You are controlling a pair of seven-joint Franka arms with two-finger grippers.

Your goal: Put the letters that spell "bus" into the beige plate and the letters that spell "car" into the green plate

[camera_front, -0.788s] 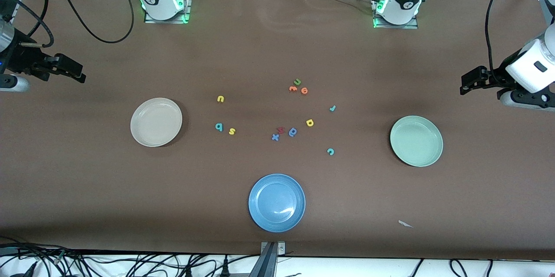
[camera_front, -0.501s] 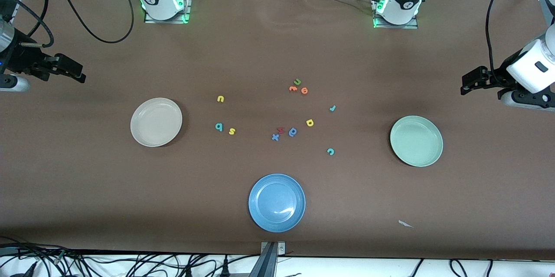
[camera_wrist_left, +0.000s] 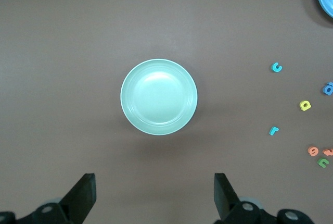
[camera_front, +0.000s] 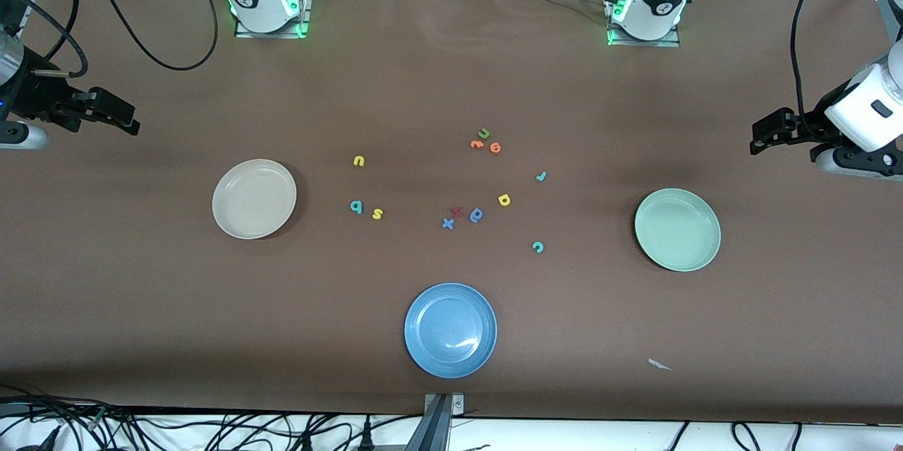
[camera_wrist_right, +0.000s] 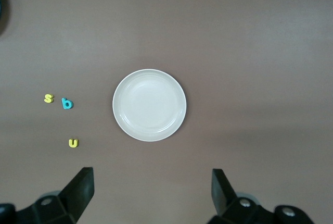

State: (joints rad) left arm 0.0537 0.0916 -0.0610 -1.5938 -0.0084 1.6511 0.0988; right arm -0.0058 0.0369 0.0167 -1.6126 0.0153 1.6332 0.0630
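Up over the two ends of the tabletop (camera_front: 141, 310), the left tool (camera_wrist_left: 154, 195) and right tool (camera_wrist_right: 152, 193) wait wide open and empty, because the "bus" letters (camera_front: 367, 209) beside the beige plate (camera_front: 255, 198) and the "car" letters (camera_front: 504, 200) near the green plate (camera_front: 677, 229) lie mid-tabletop unpicked.

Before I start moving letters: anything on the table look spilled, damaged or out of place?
One stray: a small white scrap lies on the table near the front edge, closer to the camera than the green plate. It resembles torn paper, not a letter. Nothing else stands out.
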